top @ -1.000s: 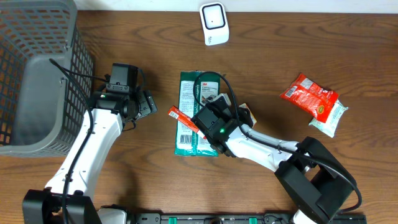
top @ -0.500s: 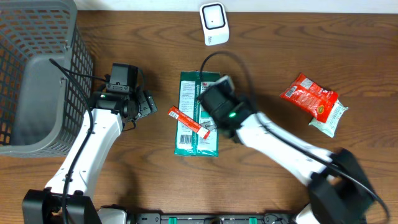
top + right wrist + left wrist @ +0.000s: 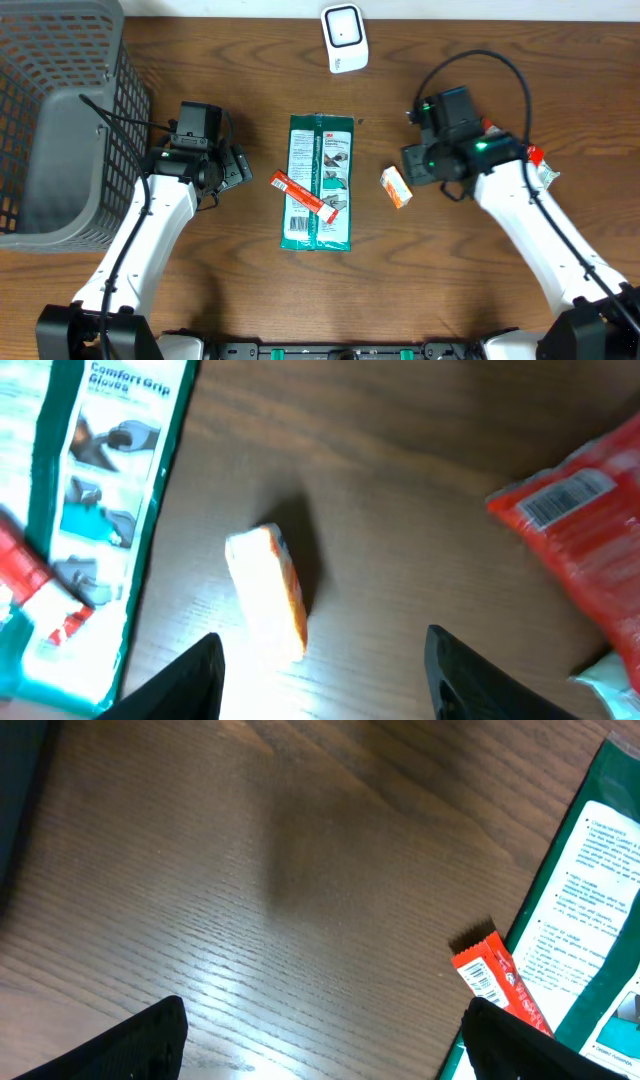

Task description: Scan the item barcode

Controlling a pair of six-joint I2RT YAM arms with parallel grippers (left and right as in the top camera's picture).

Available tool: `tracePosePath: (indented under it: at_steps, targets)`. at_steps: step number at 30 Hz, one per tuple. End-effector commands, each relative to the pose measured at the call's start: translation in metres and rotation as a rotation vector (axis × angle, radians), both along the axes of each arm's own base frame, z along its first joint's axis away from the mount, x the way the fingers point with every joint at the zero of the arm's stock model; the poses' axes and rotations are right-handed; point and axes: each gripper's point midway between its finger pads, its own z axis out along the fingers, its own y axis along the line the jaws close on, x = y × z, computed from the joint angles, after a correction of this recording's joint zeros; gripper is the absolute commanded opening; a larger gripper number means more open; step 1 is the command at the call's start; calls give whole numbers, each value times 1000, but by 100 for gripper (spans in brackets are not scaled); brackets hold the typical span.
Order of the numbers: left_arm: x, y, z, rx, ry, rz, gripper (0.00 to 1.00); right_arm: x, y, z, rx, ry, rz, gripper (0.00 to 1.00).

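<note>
A white barcode scanner (image 3: 343, 38) stands at the table's far edge. In the middle lies a green glove package (image 3: 320, 182) (image 3: 90, 510), and a small red bar (image 3: 298, 192) (image 3: 495, 982) rests across its left edge. To the package's right a small orange-and-white box (image 3: 396, 186) (image 3: 268, 592) lies on the wood. My right gripper (image 3: 413, 165) (image 3: 325, 685) hovers open just right of that box, holding nothing. Left of the red bar, my left gripper (image 3: 240, 165) (image 3: 325, 1045) stands wide open and empty.
A grey mesh basket (image 3: 60, 120) fills the far left. A red snack packet (image 3: 590, 530) (image 3: 535, 155) with a white pouch beside it lies at the right, mostly under my right arm in the overhead view.
My right arm swung from over the green package to the right and its jaws widened. The orange box now lies uncovered. The left arm has not moved.
</note>
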Motion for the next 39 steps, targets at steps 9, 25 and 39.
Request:
tracePosePath:
  at_steps: [9,25,39]
  targets:
    - [2,2,2,7,-4,8,89,-9,24,-4,80,44,124,65]
    - [2,2,2,7,-4,8,89,-10,25,-59,28,188,122,54]
    - [2,2,2,7,-4,8,89,-5,29,-95,-77,211,182,54]
